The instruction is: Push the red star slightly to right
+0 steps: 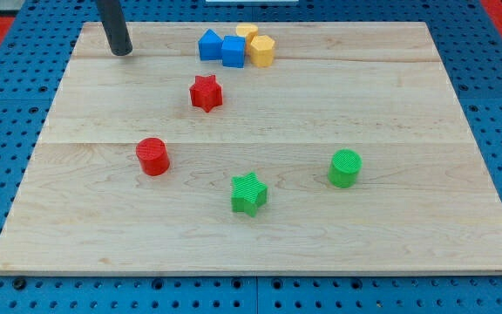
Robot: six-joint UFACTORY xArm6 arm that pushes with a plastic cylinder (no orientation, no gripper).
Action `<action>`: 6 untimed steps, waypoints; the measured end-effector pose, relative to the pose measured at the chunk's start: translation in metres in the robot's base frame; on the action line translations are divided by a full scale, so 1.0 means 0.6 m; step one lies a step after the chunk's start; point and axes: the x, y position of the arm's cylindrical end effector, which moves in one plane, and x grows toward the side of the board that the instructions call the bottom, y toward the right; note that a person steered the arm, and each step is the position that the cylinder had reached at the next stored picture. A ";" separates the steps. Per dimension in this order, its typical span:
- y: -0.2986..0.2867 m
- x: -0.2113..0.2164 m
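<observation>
My tip [122,52], the dark rod's lower end, sits near the top-left corner of the pale wooden board [408,227], well apart from the red star-shaped block [206,92] and up-left of it. No jaws on this rig, just the rod. Red star lies upper-centre; board to its right is bare. Above it cluster two blue blocks [222,47] and two yellow blocks [256,45]. Below-left is a red cylinder [153,156]; further down, a green star [248,194] and green cylinder [345,167]. Star has no clear long axis.
</observation>
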 end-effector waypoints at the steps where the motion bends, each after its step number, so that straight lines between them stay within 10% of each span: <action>1: 0.000 0.012; 6: 0.315 0.178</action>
